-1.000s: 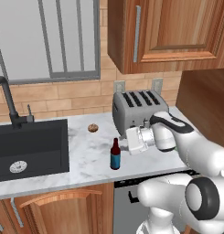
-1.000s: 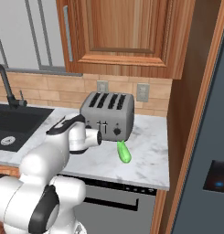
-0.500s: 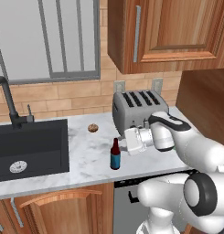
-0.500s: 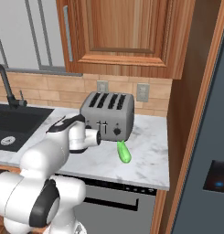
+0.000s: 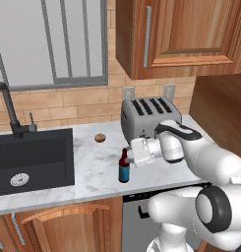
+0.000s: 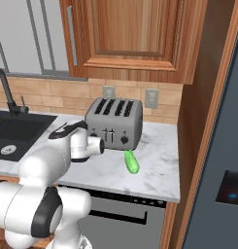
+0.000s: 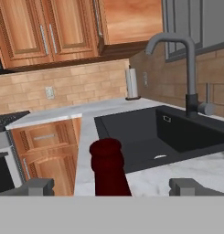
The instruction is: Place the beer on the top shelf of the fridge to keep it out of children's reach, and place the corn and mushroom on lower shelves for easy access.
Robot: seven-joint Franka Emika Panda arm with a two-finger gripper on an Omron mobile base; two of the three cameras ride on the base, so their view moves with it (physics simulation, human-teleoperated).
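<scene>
Setting: rendered home kitchen. Evidence: marble surface [image 5: 97, 167] with black sink [image 5: 31, 160] and dark tap [image 5: 6, 110] at left, grey four-slot toaster [image 6: 114, 123] against brick backsplash, wooden wall cabinets [image 6: 135, 36] above, dark fridge [image 6: 222, 165] at far right.

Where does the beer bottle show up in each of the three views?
Left base view: the beer stands at centre on the counter front, left of the toaster.
Right base view: I cannot make it out; the arm covers that spot.
Hand view: its red neck rises at bottom centre.
Shared landmark: the black sink.
</scene>
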